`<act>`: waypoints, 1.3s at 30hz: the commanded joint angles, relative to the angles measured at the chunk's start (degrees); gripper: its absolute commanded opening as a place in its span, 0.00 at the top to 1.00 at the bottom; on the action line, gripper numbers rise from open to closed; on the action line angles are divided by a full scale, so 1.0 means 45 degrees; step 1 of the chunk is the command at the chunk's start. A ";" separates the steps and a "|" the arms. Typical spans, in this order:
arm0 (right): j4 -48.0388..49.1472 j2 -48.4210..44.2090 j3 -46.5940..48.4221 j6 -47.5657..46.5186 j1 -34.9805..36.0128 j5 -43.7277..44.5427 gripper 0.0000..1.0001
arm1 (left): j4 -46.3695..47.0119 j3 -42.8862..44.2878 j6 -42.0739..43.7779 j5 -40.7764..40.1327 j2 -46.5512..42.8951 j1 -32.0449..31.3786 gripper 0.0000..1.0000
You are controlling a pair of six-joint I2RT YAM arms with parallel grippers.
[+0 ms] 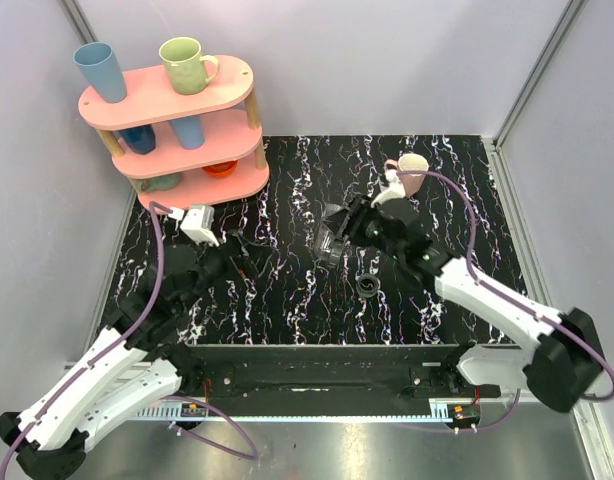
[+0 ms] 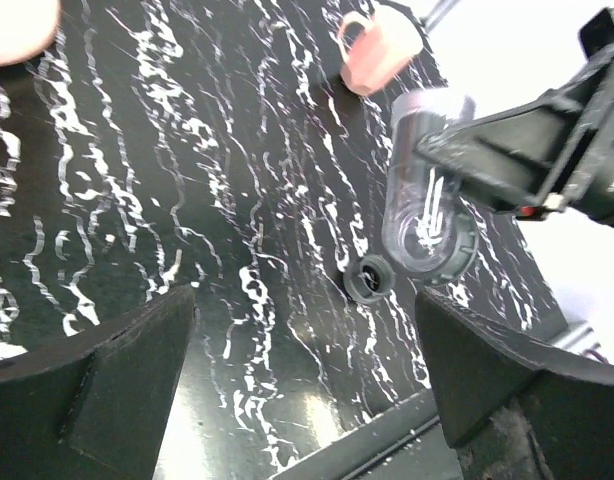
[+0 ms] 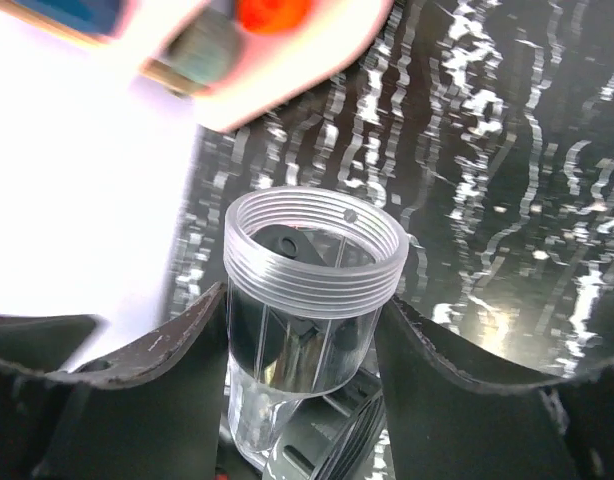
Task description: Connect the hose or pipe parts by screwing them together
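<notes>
**Step in hand:** tube gripped, fitting not yet fetched.

- The right jaws are closed on the body of the translucent tube (image 3: 309, 310), one on either side, just below the threaded rim (image 3: 315, 245).
- The left jaws stand wide with nothing between them, left of the desk's (image 1: 287, 170) middle.
- The tube is held near the middle of the desk.
- The black ring fitting (image 1: 368, 288) lies flat on the desk, apart from the tube, toward the near edge.

**Doing it well (judged):**

- The grip is best placed below the threads, so that these are left free for the ring.
- The tube should be steadied with its open mouth turned toward the left arm.
- The ring is small and low, so it should be taken by its outer edge and offered square to the mouth.
- The first turn should be started gently. Cross-threading is judged the main risk, and slip on the smooth plastic the second.

**Views compared:**

- **Right wrist:** only this view shows the threads and the open mouth. The ring is not seen in it.
- **Left wrist:** the tube is shown side-on and leaning, with the ring near its lower end. The pink mug (image 2: 379, 50) is seen beyond, toward the far edge.
- **Overhead:** both arms are laid out, with the pink shelf (image 1: 137, 100) at the far left corner. The tube is reduced to a grey blur.

Whether the tube's lower end touches the desk cannot be told from any view.
</notes>
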 commanded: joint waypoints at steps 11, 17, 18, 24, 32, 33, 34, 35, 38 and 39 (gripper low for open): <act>0.7230 -0.3924 -0.4010 0.3689 -0.0015 -0.1157 0.62 | 0.5856 -0.0473 -0.1608 0.6278 0.3321 0.0019 0.05; 0.6804 -0.4062 -0.4032 0.3827 -0.0034 -0.1255 0.63 | 0.6873 -0.0337 -0.1745 0.7333 0.4533 0.0019 0.08; 0.6434 -0.4081 -0.4031 0.3827 -0.0034 -0.1235 0.63 | 0.6951 -0.0278 -0.1764 0.7489 0.4786 0.0019 0.08; 0.6646 -0.4237 -0.4403 0.3905 -0.0014 -0.1137 0.64 | 0.7068 -0.0297 -0.1842 0.8174 0.5355 -0.0020 0.09; 0.5884 -0.3750 -0.4168 0.3671 -0.0034 -0.1508 0.66 | 0.7167 -0.0180 -0.1901 0.8429 0.5746 -0.0020 0.08; 0.5884 -0.3710 -0.4129 0.3535 -0.0015 -0.1586 0.66 | 0.7109 -0.0180 -0.1843 0.8370 0.5765 -0.0020 0.08; 0.5864 -0.3652 -0.4032 0.3476 -0.0034 -0.1780 0.66 | 0.7108 -0.0180 -0.1823 0.8370 0.5785 -0.0020 0.08; 0.5787 -0.3497 -0.3973 0.3417 -0.0015 -0.1879 0.66 | 0.7108 -0.0199 -0.1823 0.8370 0.5843 -0.0020 0.08; 0.5785 -0.3145 -0.3817 0.3299 -0.0015 -0.2191 0.66 | 0.7166 -0.0161 -0.1901 0.8565 0.6019 -0.0059 0.08; 0.5863 -0.3086 -0.3816 0.3261 -0.0034 -0.2289 0.66 | 0.7167 -0.0141 -0.1882 0.8604 0.6058 -0.0098 0.09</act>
